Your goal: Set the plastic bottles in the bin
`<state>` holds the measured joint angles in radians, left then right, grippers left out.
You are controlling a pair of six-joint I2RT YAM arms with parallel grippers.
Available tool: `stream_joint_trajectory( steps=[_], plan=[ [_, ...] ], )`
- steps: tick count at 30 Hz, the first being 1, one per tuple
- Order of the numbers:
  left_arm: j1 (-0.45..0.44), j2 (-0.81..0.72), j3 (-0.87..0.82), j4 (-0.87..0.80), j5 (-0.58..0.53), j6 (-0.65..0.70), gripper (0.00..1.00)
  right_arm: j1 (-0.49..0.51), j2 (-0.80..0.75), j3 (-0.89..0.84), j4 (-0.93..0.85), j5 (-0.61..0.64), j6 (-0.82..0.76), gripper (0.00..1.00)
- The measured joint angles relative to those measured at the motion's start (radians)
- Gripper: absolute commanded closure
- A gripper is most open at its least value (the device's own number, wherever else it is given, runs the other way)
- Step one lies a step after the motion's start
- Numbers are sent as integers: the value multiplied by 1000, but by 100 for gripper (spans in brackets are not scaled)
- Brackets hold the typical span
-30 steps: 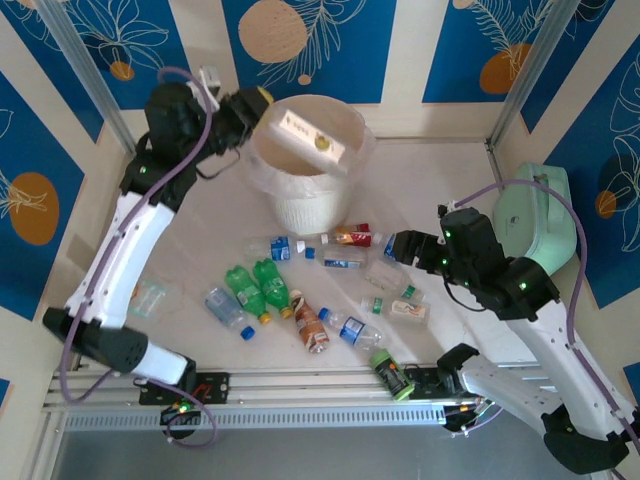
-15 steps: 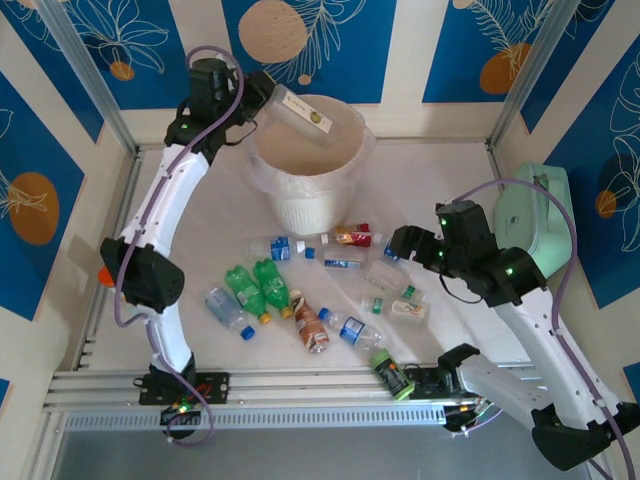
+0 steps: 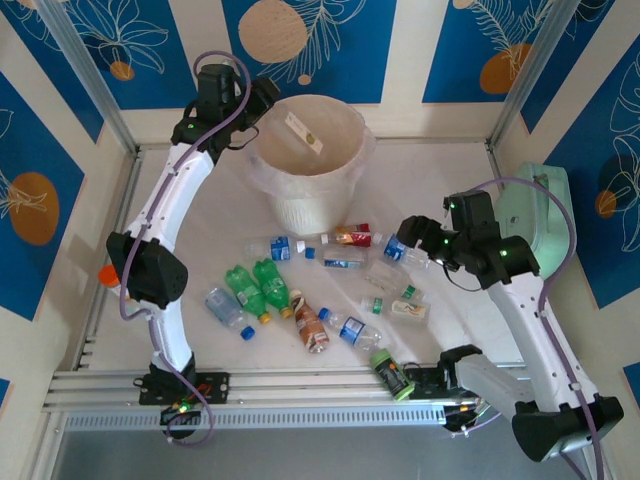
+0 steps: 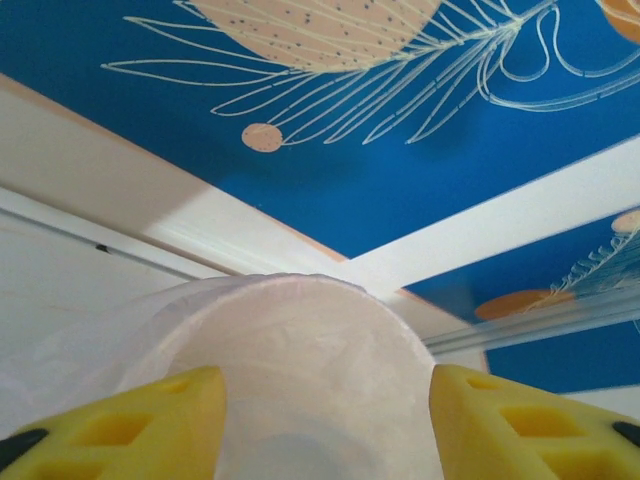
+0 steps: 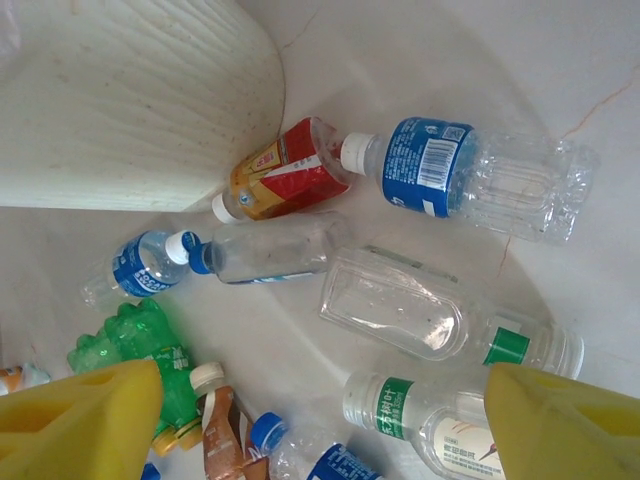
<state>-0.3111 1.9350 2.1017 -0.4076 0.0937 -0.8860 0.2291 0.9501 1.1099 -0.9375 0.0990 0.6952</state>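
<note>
Yellow pads (image 4: 110, 430) of my left gripper (image 4: 325, 385) stand spread, with nothing between them, and the bagged rim of the bin (image 4: 290, 330) is just below them. In the top view this gripper is at the upper left of the bin's rim, and one clear bottle (image 3: 303, 132) with a pale label shows within the rim, apart from my fingers.

My right gripper (image 5: 320, 400) is also spread wide and holds nothing. It hangs above the loose bottles (image 3: 352, 330) on the table (image 3: 210, 220). Under it I see a blue-labelled bottle (image 5: 470, 180) at the upper right, a red-labelled bottle (image 5: 285, 180) just beside the bin's ribbed wall, and a flat clear bottle (image 5: 395, 315) in the middle. Two green bottles (image 3: 258, 288) lie to the lower left of the bin.
</note>
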Motion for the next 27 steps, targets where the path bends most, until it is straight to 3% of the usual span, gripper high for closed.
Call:
stream_joint_trajectory(
  steps=[6, 14, 19, 27],
  plan=[
    [-10, 0, 5, -5, -17, 24, 28, -39, -10, 0, 7, -47, -6, 16],
    [-15, -73, 6, -81, -66, 92, 27, -61, -3, 2, 6, -89, -6, 16],
    [-19, -303, -111, -139, -116, 137, 27, -65, 3, 2, 6, -115, 3, 16],
    [-15, -808, -573, -277, -200, 153, 26, -71, 7, -2, 7, -141, 25, 16]
  ],
)
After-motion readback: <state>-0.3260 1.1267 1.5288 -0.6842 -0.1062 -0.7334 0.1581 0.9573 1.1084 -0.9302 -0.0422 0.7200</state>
